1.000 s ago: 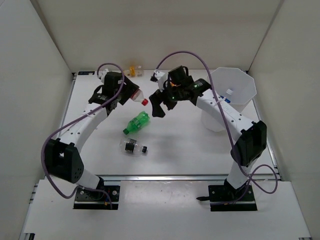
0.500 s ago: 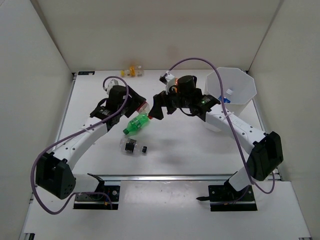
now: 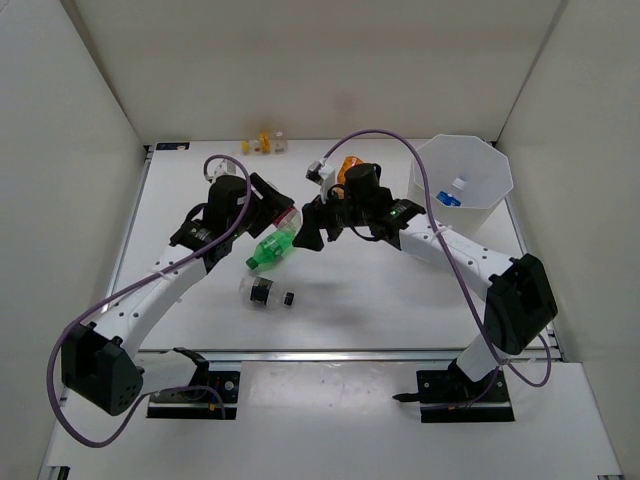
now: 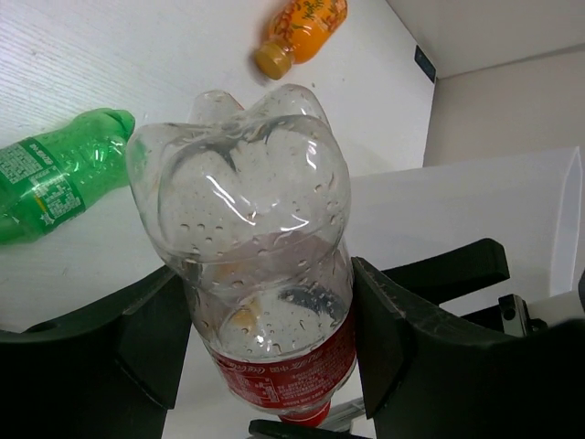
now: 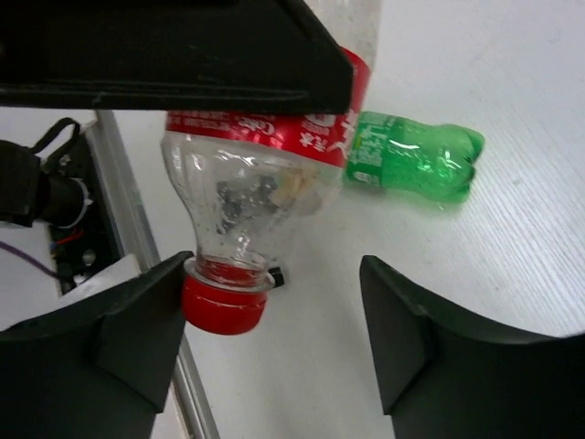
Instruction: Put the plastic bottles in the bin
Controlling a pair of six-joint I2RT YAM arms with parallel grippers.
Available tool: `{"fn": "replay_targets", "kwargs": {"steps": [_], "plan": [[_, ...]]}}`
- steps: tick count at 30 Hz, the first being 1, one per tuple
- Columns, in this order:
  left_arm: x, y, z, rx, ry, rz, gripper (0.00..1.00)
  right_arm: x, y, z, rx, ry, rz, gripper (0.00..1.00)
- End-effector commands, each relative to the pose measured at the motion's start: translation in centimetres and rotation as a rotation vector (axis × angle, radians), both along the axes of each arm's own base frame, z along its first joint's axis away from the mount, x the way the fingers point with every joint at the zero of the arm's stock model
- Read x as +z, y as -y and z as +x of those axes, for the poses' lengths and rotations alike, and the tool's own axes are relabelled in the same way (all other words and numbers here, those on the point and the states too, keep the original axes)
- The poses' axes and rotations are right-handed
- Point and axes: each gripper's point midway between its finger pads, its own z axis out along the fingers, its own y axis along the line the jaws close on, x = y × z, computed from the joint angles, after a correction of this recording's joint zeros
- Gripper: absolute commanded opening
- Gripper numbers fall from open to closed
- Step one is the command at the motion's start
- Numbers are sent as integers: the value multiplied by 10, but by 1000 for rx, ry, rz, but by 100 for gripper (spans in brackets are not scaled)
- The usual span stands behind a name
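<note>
My left gripper is shut on the clear bottle with the red cap, held off the table by its labelled middle. Its red cap sits between the fingers of my right gripper, touching one finger with a wide gap to the other. The green bottle lies just below. The clear bottle with the black label lies nearer the front. The orange bottle lies behind my right arm. The white bin stands at the right with a blue bottle inside.
A small bottle with a yellow cap lies at the back edge against the wall. White walls close in the table on three sides. A metal rail runs along the front edge.
My left arm has carried the red-capped bottle down and right towards the middle. My right gripper has swung left to the bottle's cap, and its jaws have narrowed.
</note>
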Motion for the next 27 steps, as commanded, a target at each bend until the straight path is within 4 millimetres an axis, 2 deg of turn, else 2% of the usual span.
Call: {"fn": "replay_targets", "kwargs": {"steps": [1,2,3,5,6,8,9,10,12,14,16,18,19,21,22,23,24,27], "plan": [[7,5,-11,-58,32,-11,19,18,-6,1,68,60,78,66],[1,9,-15,-73,13,-15,19,16,-7,-4,99,40,88,58],[3,11,-14,-81,22,-17,18,18,-4,-3,106,45,101,55],[2,17,-16,-103,21,-15,18,20,-5,-17,183,47,136,55],[1,18,-15,-105,19,-17,18,17,-6,-18,184,50,136,54],[1,20,-18,-115,16,-5,19,25,-9,-25,214,94,135,44],[-1,23,-18,-129,18,7,19,23,-8,-23,201,96,121,32],[1,24,-19,-134,25,3,21,22,-7,-22,191,91,112,14],[5,24,-19,-143,40,-16,27,25,-2,-12,140,86,101,0],[10,26,-23,-155,66,-19,35,30,2,-5,97,75,91,0],[17,23,-25,-164,97,-31,48,28,9,2,32,53,45,0],[27,19,-28,-192,110,-29,96,30,19,12,-61,27,10,1],[29,16,-28,-204,121,4,99,34,26,18,-98,15,-2,0],[45,7,-32,-229,157,59,99,38,46,26,-177,-5,-14,0],[53,8,-35,-259,170,53,98,53,57,31,-217,13,2,0],[63,0,-38,-263,181,76,99,61,70,33,-252,23,4,0],[63,-4,-38,-268,182,108,99,64,78,36,-274,30,5,0],[84,-23,-44,-235,214,186,99,98,114,47,-386,123,3,0]]}}
